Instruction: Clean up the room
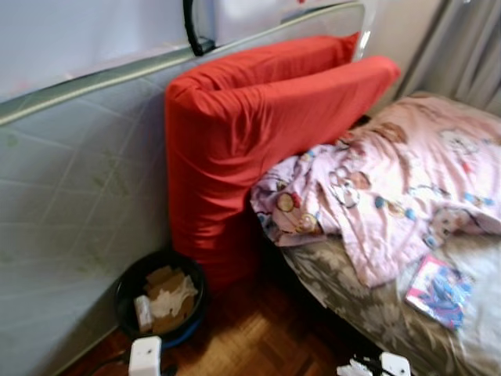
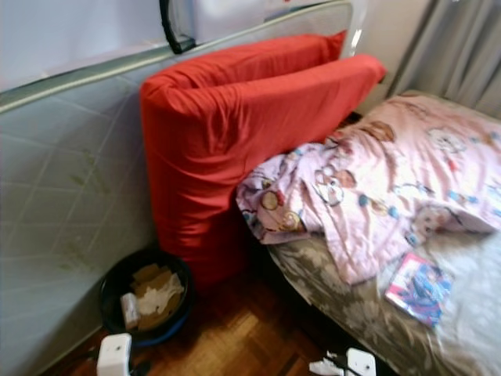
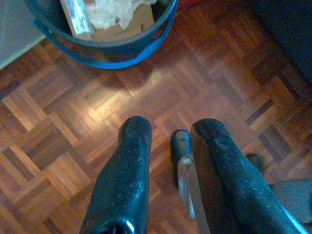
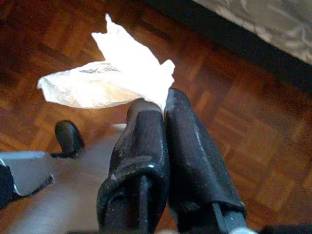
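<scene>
Progress: part done, by my reading. The black bin (image 1: 160, 301) with the blue band already holds cardboard scraps, crumpled paper and a small carton; more litter is in hand and not yet dropped in.

Right end effector (image 4: 155, 105): fingers pressed together on a crumpled white tissue (image 4: 107, 75), held over the parquet floor (image 3: 63, 126) just beside the bed's edge.

Left end effector (image 3: 168, 141): fingers a narrow way apart and holding nothing, hovering over the floor near the bin.

Still to do: the tissue has to reach the bin; a glossy blue-and-pink packet (image 1: 438, 288) lies on the bed; the pink cartoon-print blanket (image 1: 391, 188) lies in a heap.

Materials: the tissue is thin, soft and creased, likely to flutter. The bin is smooth, round, dark plastic. The floor is polished wood blocks in a basket-weave pattern.

Bedding: a red fabric-covered cushion (image 1: 250, 133), long and folded over, leans on a pale quilted mattress (image 1: 70, 196) standing on its side. The bed's sheet (image 1: 344, 294) is grey-brown with a floral print.
</scene>
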Controlling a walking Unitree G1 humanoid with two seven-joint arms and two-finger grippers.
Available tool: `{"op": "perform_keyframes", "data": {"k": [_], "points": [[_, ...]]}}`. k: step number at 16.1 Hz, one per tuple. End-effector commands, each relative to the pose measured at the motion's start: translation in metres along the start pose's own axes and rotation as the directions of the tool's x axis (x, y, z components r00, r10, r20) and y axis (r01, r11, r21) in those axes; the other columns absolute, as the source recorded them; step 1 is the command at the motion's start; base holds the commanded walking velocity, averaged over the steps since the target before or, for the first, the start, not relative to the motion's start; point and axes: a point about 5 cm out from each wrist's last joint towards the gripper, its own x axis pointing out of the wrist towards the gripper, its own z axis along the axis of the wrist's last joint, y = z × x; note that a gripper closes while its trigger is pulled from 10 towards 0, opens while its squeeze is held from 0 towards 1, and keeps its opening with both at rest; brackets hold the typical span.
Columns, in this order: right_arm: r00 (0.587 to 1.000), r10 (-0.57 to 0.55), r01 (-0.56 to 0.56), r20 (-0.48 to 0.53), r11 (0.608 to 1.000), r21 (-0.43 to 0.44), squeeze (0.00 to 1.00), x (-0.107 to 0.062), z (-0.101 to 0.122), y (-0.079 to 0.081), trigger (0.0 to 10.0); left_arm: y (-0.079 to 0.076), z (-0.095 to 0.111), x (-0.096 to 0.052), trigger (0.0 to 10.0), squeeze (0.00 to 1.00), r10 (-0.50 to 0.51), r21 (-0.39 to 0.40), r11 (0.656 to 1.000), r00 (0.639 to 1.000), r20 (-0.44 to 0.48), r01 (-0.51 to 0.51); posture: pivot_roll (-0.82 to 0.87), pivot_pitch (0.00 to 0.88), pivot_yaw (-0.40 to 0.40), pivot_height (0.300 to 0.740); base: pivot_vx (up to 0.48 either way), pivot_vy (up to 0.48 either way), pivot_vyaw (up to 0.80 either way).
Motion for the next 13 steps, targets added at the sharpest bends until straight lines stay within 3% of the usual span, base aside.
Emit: {"op": "perform_keyframes", "data": {"k": [1, 5, 8, 13], "points": [[1.0, -0.027, 0.028, -0.01, 1.0, 0.008, 0.0, -0.003, -0.003, -0.013, 10.0, -0.004, -0.003, 0.0, 10.0, 0.0, -0.008, 0.009, 1.0, 1.0, -0.013, 0.008, 0.01, 0.068, -0.008, 0.74, 0.0, 0.33, 0.0], [1.0, -0.018, 0.018, -0.002, 1.0, 0.01, 0.0, 0.0, 0.001, -0.003, 10.0, -0.004, -0.003, 0.0, 10.0, 0.0, -0.009, 0.011, 1.0, 1.0, -0.013, 0.01, 0.01, 0.069, -0.007, 0.74, 0.0, 0.335, 0.0], [1.0, -0.006, 0.006, -0.002, 1.0, 0.008, 0.0, 0.002, 0.002, 0.007, 10.0, -0.004, -0.002, 0.0, 10.0, 0.0, -0.009, 0.012, 1.0, 1.0, -0.012, 0.009, 0.01, 0.07, -0.006, 0.74, 0.0, -0.153, 0.0], [1.0, -0.022, 0.022, -0.014, 1.0, 0.01, 0.0, -0.003, -0.005, -0.01, 10.0, -0.003, -0.001, 0.0, 10.0, 0.0, -0.008, 0.012, 1.0, 1.0, -0.011, 0.008, 0.01, 0.071, -0.005, 0.74, 0.0, 0.29, 0.0]]}}
